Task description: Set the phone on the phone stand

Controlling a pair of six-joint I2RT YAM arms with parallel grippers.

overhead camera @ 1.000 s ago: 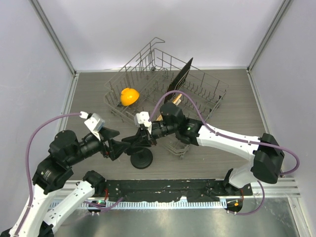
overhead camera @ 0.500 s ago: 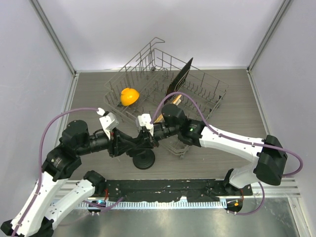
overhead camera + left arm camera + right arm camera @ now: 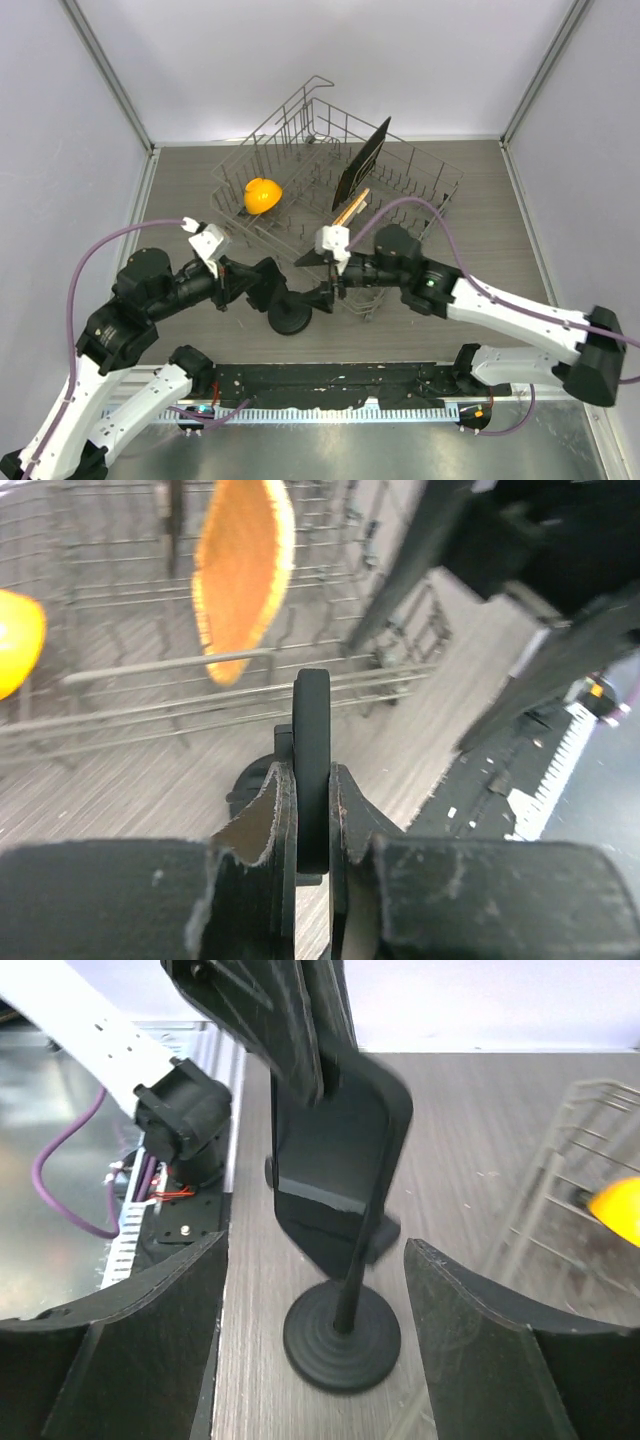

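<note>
Passing the phone stand from the right gripper to the left looks like the step in hand. The phone stand [image 3: 290, 318] shows its disc base at lower centre of the top view. The stand's head and its arm are mid-frame in the right wrist view; whether they touch I cannot tell. Doing it well, I judge, means keeping the left gripper firm on the stand as the right one backs off. The left gripper [image 3: 312, 780] is pinched narrow on the stand's head. The right gripper [image 3: 320, 277] gapes wide, holding nothing.
</note>
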